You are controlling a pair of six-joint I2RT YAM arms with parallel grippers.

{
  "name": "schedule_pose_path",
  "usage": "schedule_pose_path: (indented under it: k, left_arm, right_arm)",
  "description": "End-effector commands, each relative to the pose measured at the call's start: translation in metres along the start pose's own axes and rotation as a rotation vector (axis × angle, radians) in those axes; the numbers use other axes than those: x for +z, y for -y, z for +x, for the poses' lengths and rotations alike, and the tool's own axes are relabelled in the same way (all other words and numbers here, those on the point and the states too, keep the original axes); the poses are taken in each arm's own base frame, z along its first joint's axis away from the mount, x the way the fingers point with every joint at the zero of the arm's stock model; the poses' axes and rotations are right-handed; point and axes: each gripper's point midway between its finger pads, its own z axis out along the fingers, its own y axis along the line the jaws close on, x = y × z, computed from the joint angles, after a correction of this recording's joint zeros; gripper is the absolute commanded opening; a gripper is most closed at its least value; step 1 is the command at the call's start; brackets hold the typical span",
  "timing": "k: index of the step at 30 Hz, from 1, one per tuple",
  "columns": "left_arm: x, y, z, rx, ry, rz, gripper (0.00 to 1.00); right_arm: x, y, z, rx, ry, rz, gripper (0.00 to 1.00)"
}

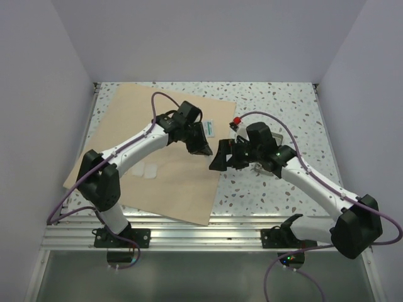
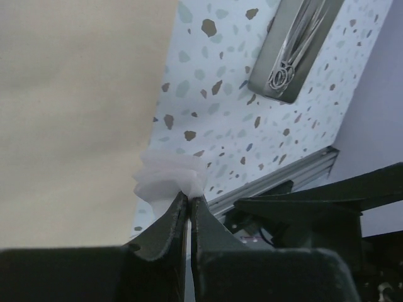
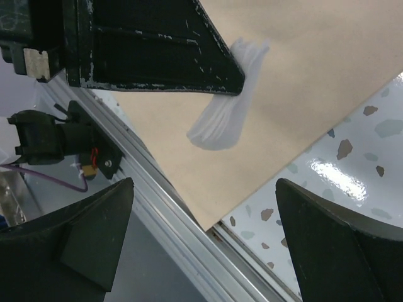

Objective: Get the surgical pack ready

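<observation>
Close to me, two white gauze squares (image 1: 146, 170) lie flat on the tan wrap sheet (image 1: 170, 189). The sheet is spread over the left side of the speckled tabletop (image 1: 283, 100). A bit further in, my left claw (image 2: 189, 200) is pinched shut on a small stack of white gauze (image 2: 170, 179), which hangs from its tips over the sheet near the right edge. My right claw (image 3: 214, 251) is just beside it, with its two fingers spread wide apart and nothing between them. Past that, the steel tray (image 2: 318, 41) sits on the bare tabletop, off the sheet, with steel scissors (image 2: 283, 74) lying inside it. Furthest away, a small white packet with a green label (image 1: 209, 129) rests on the sheet near its right edge.
</observation>
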Motion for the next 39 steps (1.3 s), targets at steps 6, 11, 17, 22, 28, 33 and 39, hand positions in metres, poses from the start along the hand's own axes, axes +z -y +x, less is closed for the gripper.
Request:
schedule_pose_path:
  k: [6,11,17,22,28,33,39]
  left_arm:
    - [-0.009,0.033,0.011,-0.214,-0.073,0.190,0.00]
    - [-0.010,0.035,0.014,-0.232,-0.089,0.208,0.00]
    - [-0.009,0.036,0.013,-0.240,-0.097,0.210,0.00]
    - [-0.006,0.034,0.012,-0.247,-0.101,0.209,0.00]
    - [-0.005,0.032,0.010,-0.248,-0.101,0.210,0.00]
    - [-0.004,0.030,0.010,-0.250,-0.103,0.204,0.00]
    - [-0.008,0.032,0.007,-0.242,-0.091,0.215,0.00]
  right_arm:
    - [0.002,0.006,-0.037,-0.078,0.183,0.196,0.95]
    - [0.011,0.013,-0.037,-0.095,0.159,0.237,0.90]
    - [0.018,0.015,-0.036,-0.101,0.142,0.248,0.76]
    - [0.021,0.016,-0.034,-0.103,0.135,0.253,0.65]
    - [0.023,0.016,-0.032,-0.102,0.118,0.250,0.56]
    - [0.024,0.016,-0.033,-0.103,0.104,0.258,0.40]
    - [0.031,0.018,-0.028,-0.101,0.067,0.255,0.00]
